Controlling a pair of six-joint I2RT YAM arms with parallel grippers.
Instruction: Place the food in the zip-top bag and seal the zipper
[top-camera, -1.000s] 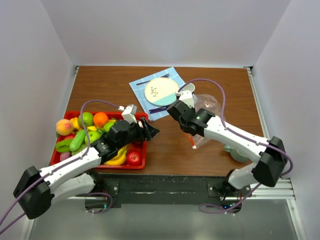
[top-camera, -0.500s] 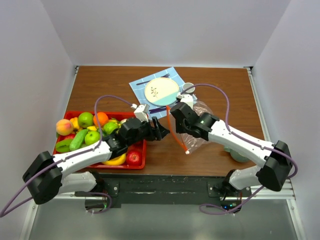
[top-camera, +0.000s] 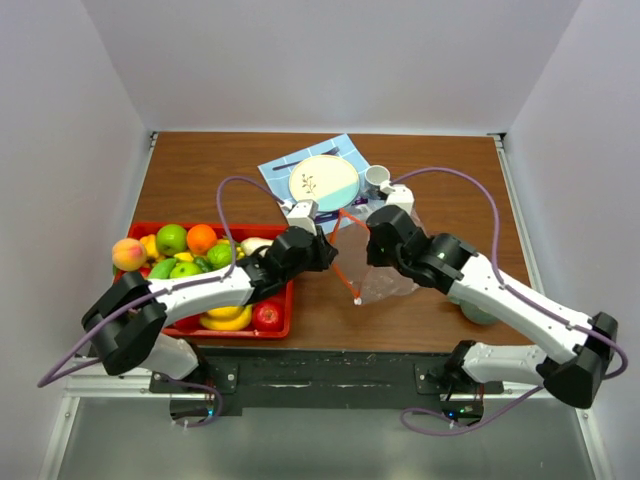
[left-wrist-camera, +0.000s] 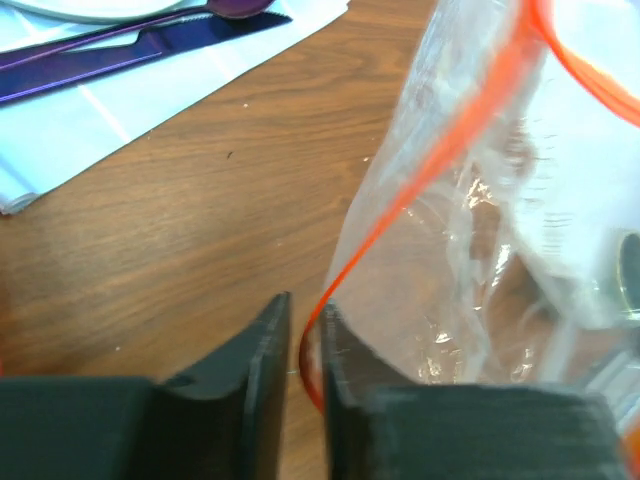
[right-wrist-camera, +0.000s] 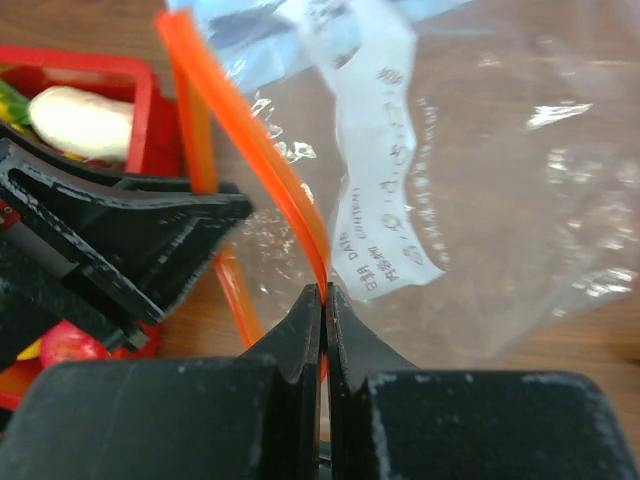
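The zip-top bag lies crinkled at mid-table, its mouth pulled into a loop. My right gripper is shut on the orange zipper at the mouth's right side. My left gripper straddles the opposite zipper strip. Its jaws are close together, with a thin gap still showing beside the strip. The food stays in the red tray at left: peach, green apple, orange, bananas, red apple. The bag looks empty.
Behind the bag lies a blue napkin with a plate, purple cutlery and a small cup. A grey-green object sits under the right forearm. The tray's corner is close to the left gripper.
My left arm has swung right from the tray to the bag's mouth and its jaws have narrowed around the strip. The right gripper has risen, drawing the mouth open.
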